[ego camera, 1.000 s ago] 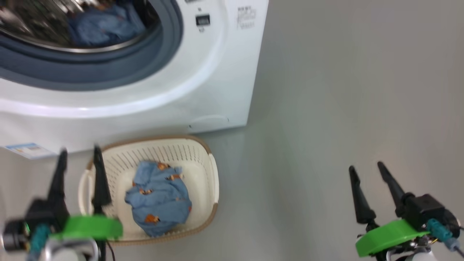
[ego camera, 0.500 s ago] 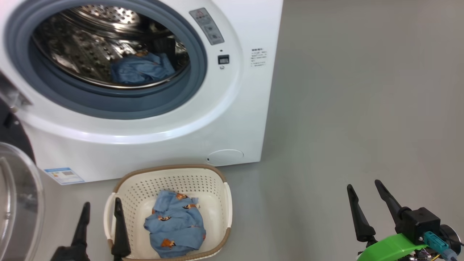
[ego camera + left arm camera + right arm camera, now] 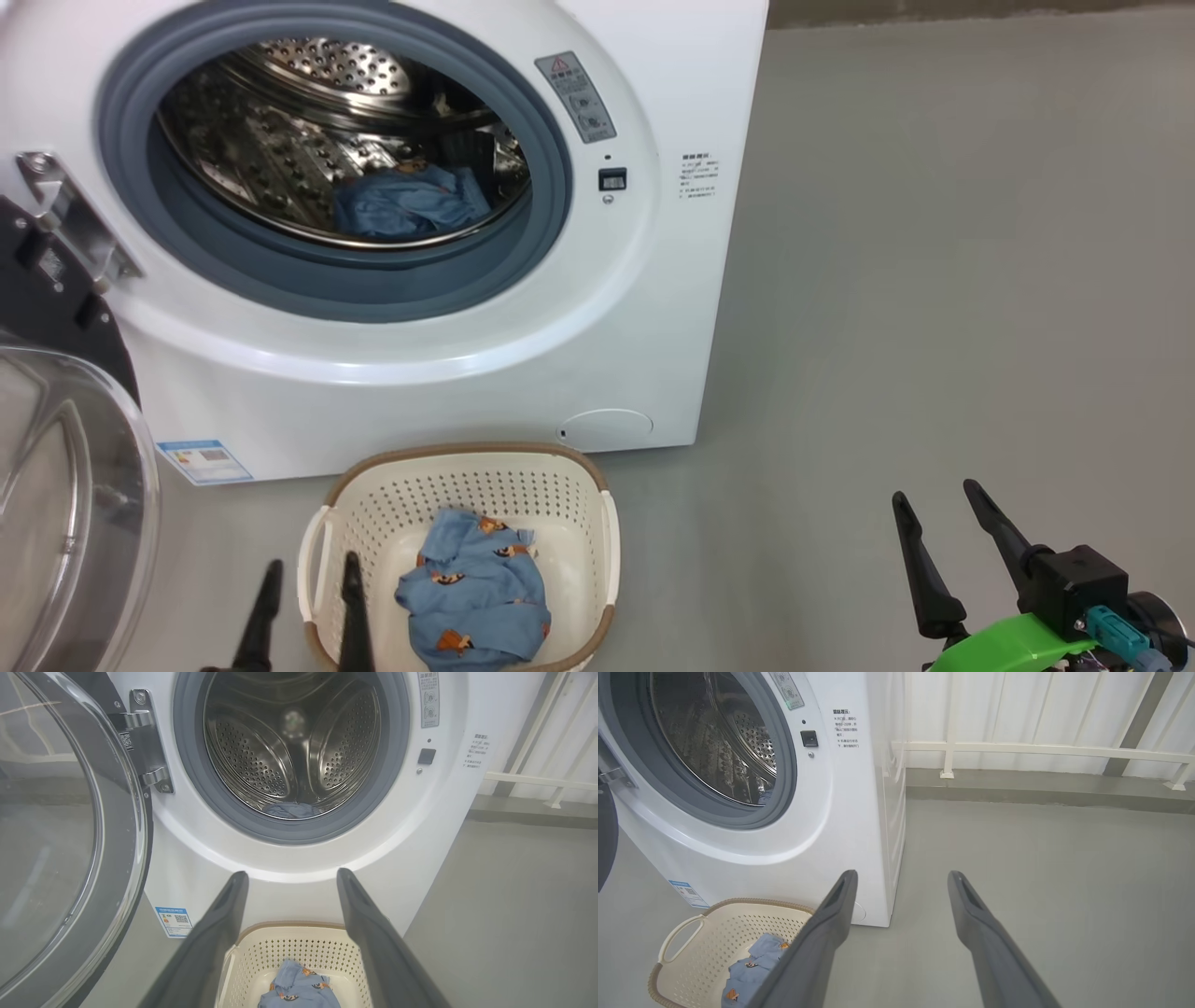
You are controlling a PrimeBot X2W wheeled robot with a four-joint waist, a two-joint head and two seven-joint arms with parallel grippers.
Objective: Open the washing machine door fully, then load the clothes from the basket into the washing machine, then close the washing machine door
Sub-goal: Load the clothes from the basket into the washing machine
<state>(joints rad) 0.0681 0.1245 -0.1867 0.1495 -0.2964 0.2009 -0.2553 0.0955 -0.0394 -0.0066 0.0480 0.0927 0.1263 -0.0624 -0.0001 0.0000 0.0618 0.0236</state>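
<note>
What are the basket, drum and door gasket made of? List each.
Basket: looks like cream moulded plastic, matte, perforated, with a brown woven-look rim.
Drum: seemingly stainless steel, mirror-shiny, perforated.
Gasket: probably rubber, dull grey, no glare.

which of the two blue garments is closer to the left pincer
The garment lying in the basket, right beside the left pincer; the other garment sits up inside the washing machine's drum.
</note>
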